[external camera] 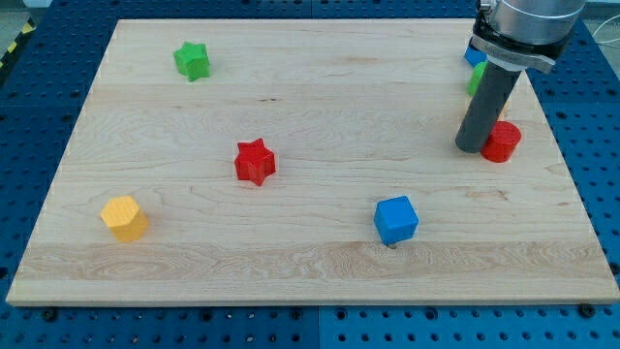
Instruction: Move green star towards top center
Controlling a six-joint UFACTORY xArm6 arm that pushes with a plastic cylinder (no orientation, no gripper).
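The green star (192, 60) lies near the board's top left corner. My tip (471, 148) stands far off at the view's right, touching or almost touching the left side of a red cylinder-like block (503, 142). The rod hides most of a green block (475, 80) and a blue block (474, 55) just behind it at the top right. The tip is a long way right of the green star and lower in the view.
A red star (255, 162) lies left of the board's centre. A yellow hexagon-like block (125, 217) sits at the lower left. A blue cube (396, 219) sits at the lower middle right. The wooden board (310, 281) rests on a blue perforated table.
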